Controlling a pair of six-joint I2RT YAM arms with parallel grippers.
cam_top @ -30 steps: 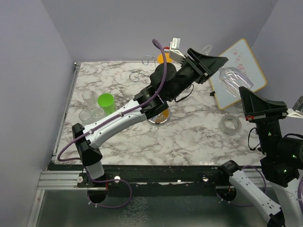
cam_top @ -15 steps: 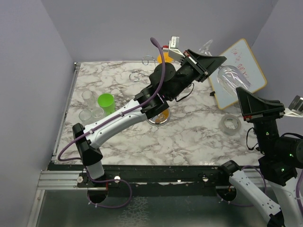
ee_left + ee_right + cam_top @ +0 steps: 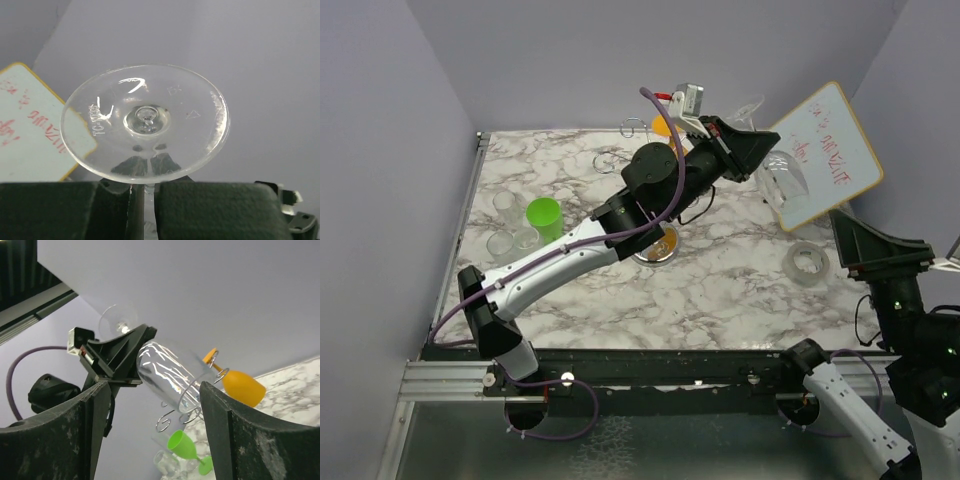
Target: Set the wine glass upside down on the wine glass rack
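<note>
Left wrist view: wine glass (image 3: 145, 122) stem tight in closed left gripper (image 3: 145, 202); right gripper (image 3: 155, 427) wide, empty.

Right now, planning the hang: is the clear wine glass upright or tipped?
Tipped: the wine glass slants, foot high, bowl mouth lower, stem clamped in the jaws of the left gripper.

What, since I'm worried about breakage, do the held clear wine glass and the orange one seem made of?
The clear wine glass is transparent and glossy, with moulded lettering on its foot: glass or clear plastic, I cannot tell. The orange wine glass is smooth, evenly coloured, softly shiny: probably plastic.
</note>
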